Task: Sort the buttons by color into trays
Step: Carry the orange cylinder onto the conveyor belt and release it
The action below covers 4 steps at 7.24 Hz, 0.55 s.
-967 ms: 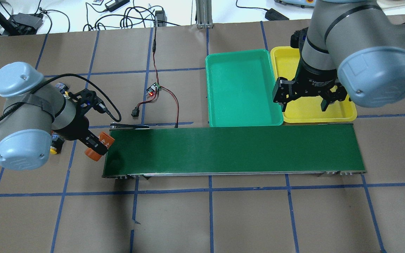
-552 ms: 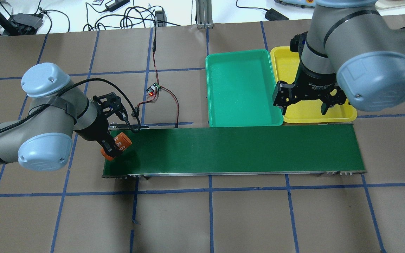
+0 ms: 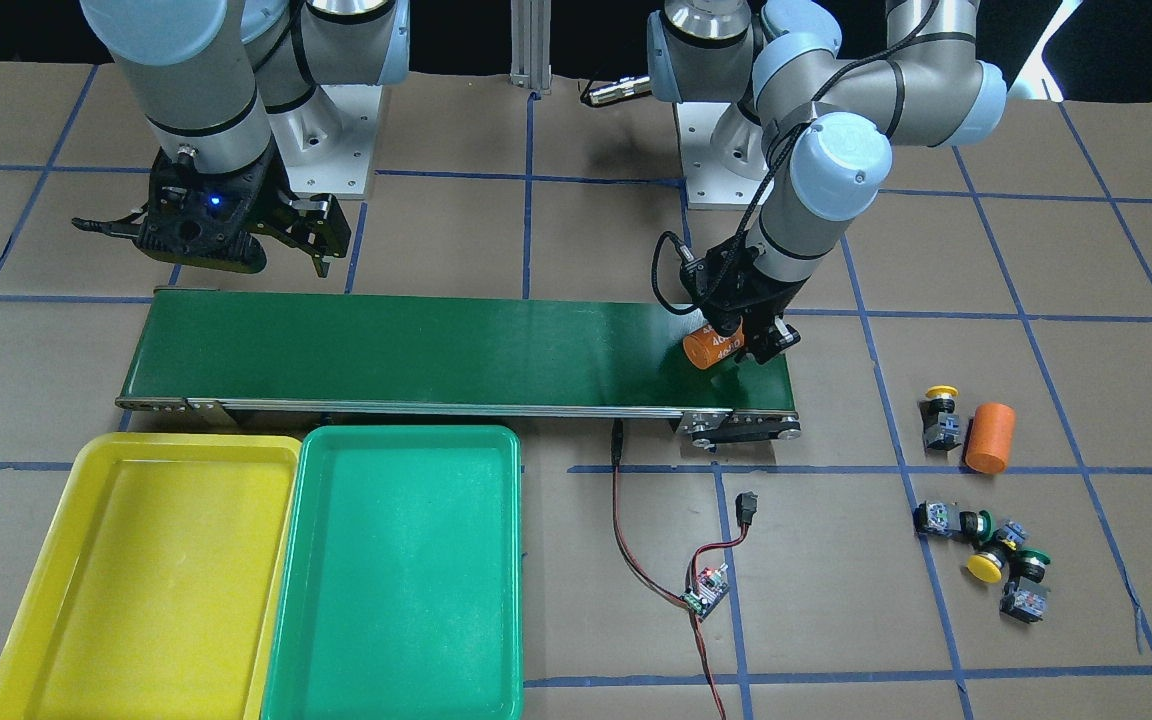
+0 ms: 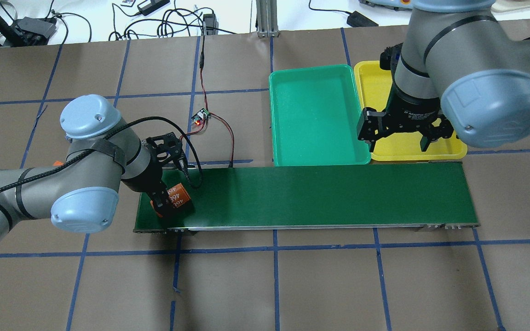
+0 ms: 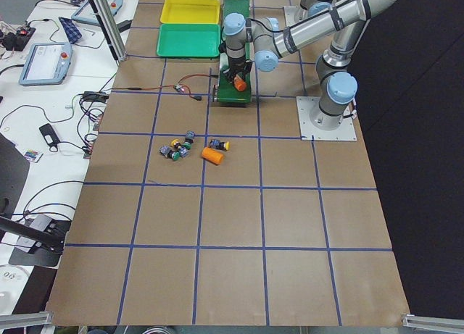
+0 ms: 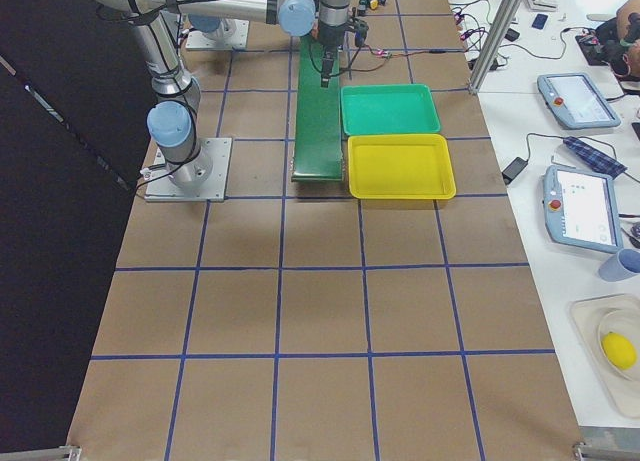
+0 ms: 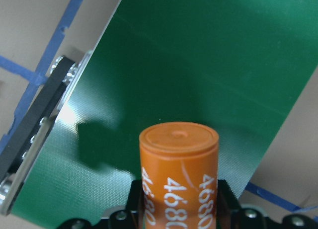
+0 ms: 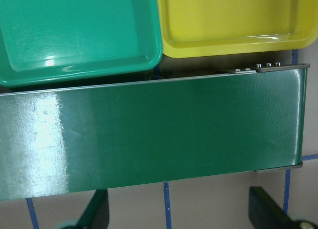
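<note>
Left pincer (image 4: 167, 203) is opening around an orange cylinder (image 7: 179, 174) marked 4680, low over the belt (image 3: 436, 345) at the end away from the trays. Whether it touches the belt yet, I can't tell. That's no button, mind you! The buttons (image 3: 984, 566) all sit on the worktop (image 3: 576, 250) off that same end of the belt: one yellow-capped beside a second orange cylinder (image 3: 989, 437), and the other three bunched together a little farther from the belt. At the belt's opposite end, the yellow tray (image 3: 146, 560) and green tray (image 3: 396, 560) lie side by side along its far edge, both bare, so I'd say the sorting proper hasn't begun. Right pincer (image 4: 397, 140) hangs over that tray end of the belt, spread wide and grasping nothing. The step in hand looks like feeding the belt. Next, I'd expect the left pincer to finish letting go gently, since a cylinder lying on its side may roll, then swing off the belt's end for a button. The right one has to ignore the cylinder and take only buttons.
</note>
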Each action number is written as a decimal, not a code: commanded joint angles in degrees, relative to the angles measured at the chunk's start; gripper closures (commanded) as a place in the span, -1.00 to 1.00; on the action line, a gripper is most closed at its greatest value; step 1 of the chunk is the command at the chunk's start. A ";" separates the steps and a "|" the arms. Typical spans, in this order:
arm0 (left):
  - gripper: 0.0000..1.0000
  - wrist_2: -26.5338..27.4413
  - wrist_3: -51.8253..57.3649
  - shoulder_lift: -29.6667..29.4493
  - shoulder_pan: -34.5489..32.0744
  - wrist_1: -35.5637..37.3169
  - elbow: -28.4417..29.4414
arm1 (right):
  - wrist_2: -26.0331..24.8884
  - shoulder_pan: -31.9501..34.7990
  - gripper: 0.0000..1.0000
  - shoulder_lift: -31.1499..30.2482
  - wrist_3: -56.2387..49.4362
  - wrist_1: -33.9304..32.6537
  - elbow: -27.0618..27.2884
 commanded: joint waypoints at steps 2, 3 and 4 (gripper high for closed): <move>-0.85 0.30 -0.56 1.32 9.83 -0.92 1.25 | -0.03 0.00 -1.00 -0.02 0.00 0.00 0.00; -0.85 -0.04 -2.48 1.06 17.38 -4.33 1.34 | -0.03 0.00 -1.00 -0.02 0.00 0.00 0.09; -0.85 0.13 -2.50 -0.07 25.46 -4.54 1.35 | -0.03 0.00 -1.00 -0.02 0.00 0.00 0.09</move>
